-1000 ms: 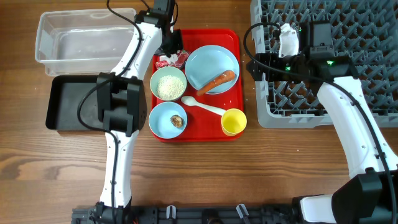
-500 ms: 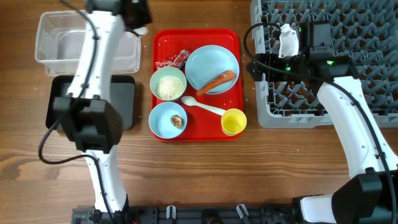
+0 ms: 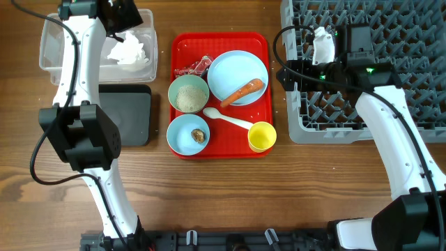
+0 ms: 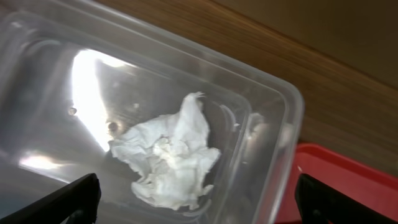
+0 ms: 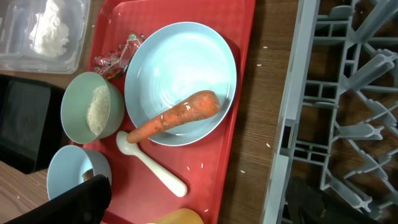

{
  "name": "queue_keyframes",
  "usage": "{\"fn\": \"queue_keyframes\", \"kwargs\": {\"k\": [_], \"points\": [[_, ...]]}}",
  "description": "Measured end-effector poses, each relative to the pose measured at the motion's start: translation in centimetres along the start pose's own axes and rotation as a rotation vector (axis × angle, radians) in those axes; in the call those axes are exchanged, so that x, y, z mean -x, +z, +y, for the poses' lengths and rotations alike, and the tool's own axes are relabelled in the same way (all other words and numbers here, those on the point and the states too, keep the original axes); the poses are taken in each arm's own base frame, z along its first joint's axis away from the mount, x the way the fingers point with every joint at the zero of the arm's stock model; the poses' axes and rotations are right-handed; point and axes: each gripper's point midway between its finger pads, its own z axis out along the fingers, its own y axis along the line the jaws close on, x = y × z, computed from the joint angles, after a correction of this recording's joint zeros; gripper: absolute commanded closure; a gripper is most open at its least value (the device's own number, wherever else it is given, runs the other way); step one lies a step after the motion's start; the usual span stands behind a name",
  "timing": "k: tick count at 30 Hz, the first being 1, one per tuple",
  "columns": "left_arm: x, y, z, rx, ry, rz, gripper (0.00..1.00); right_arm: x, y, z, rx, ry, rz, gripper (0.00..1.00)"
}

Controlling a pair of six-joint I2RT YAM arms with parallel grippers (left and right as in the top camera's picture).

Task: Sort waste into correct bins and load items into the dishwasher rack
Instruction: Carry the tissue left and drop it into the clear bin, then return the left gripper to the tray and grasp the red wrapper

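The crumpled white tissue [image 4: 169, 155] lies loose inside the clear tub [image 3: 56, 42], and my left gripper [image 4: 196, 204] hangs open above it, holding nothing. On the red tray [image 3: 261, 42] a carrot [image 3: 244, 91] rests on the light-blue plate [image 3: 230, 70]. Beside them are a red wrapper [image 3: 191, 68], a pale-green bowl of rice [image 3: 188, 94], a light-blue bowl [image 3: 182, 132] with a brown morsel [image 3: 198, 135], a white spoon [image 3: 228, 119] and a yellow cup [image 3: 262, 136]. My right gripper [image 5: 199, 208] is open and empty above the dish rack's left edge.
The black tray [image 3: 129, 115] sits just in front of the clear tub, partly hidden under my left arm. The grey dishwasher rack [image 3: 390, 42] fills the right back of the table. A few rice grains lie on the wood between tray and rack.
My left arm swung left from the red tray's back corner to above the clear tub and opened; the tissue now lies in the tub. The right arm has not moved.
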Motion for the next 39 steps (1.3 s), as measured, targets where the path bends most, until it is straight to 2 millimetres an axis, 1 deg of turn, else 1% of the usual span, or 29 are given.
{"fn": "queue_keyframes", "kwargs": {"k": [1,2,5,7,10,11,12,13,15,16,19,21,25,26,29,31,34,38,39], "points": [[-0.2,0.0,-0.8,-0.033,0.031,0.010,0.00,0.0,0.0,0.0,0.000,0.001,0.000,0.07],[-0.6,-0.1,-2.0,-0.082,0.076,0.023,0.00,0.0,0.0,0.0,0.000,0.000,0.001,0.07],[-2.2,-0.5,-6.0,-0.202,0.205,0.053,0.00,0.0,0.0,0.0,0.000,0.000,0.001,0.07],[-3.7,-1.0,-8.9,-0.265,0.308,0.070,0.00,0.0,0.0,0.0,0.000,0.001,0.001,0.07],[-7.1,-1.6,-14.3,-0.333,0.486,0.092,0.00,0.0,0.0,0.0,0.000,0.001,0.001,0.07],[-8.2,-1.4,-15.5,-0.338,0.528,0.105,0.00,-0.1,0.0,0.0,0.000,0.001,0.002,0.07],[-9.2,-1.0,-16.1,-0.330,0.558,0.121,0.00,-0.2,0.0,0.0,-0.001,0.003,0.006,0.07],[-10.4,-0.1,-16.4,-0.316,0.587,0.148,0.00,-0.2,0.0,0.0,-0.001,0.004,0.009,0.07],[-11.9,1.5,-16.2,-0.291,0.605,0.196,0.00,-0.4,0.0,0.0,-0.002,0.006,0.015,0.07],[-13.1,3.0,-15.6,-0.268,0.612,0.239,0.01,-0.4,0.0,0.0,-0.002,0.007,0.017,0.07],[-14.7,5.4,-14.5,-0.233,0.615,0.299,0.01,-0.5,0.0,0.0,-0.002,0.008,0.019,0.07],[-15.2,6.2,-14.2,-0.227,0.617,0.314,0.01,-0.5,0.0,0.0,-0.002,0.008,0.019,0.07],[-15.4,7.3,-14.3,-0.226,0.621,0.314,0.02,-0.5,0.0,-0.1,-0.002,0.008,0.019,0.07],[-15.6,7.7,-14.2,-0.224,0.621,0.318,0.03,-0.5,0.0,-0.1,-0.002,0.009,0.021,0.07],[-16.7,9.1,-13.9,-0.216,0.622,0.346,0.06,-0.7,0.0,-0.1,-0.003,0.011,0.027,0.07],[-17.2,9.9,-13.7,-0.209,0.626,0.360,0.06,-0.7,0.0,-0.1,-0.003,0.012,0.030,0.07],[-16.8,10.2,-14.0,-0.212,0.605,0.339,0.07,-0.8,0.0,-0.1,-0.003,0.013,0.031,0.07],[-16.3,10.4,-14.4,-0.212,0.529,0.318,0.16,-0.8,0.0,-0.1,-0.003,0.013,0.032,0.07],[-16.3,10.3,-14.6,-0.217,0.516,0.322,0.16,-0.8,0.0,-0.1,-0.003,0.013,0.032,0.07]]}}
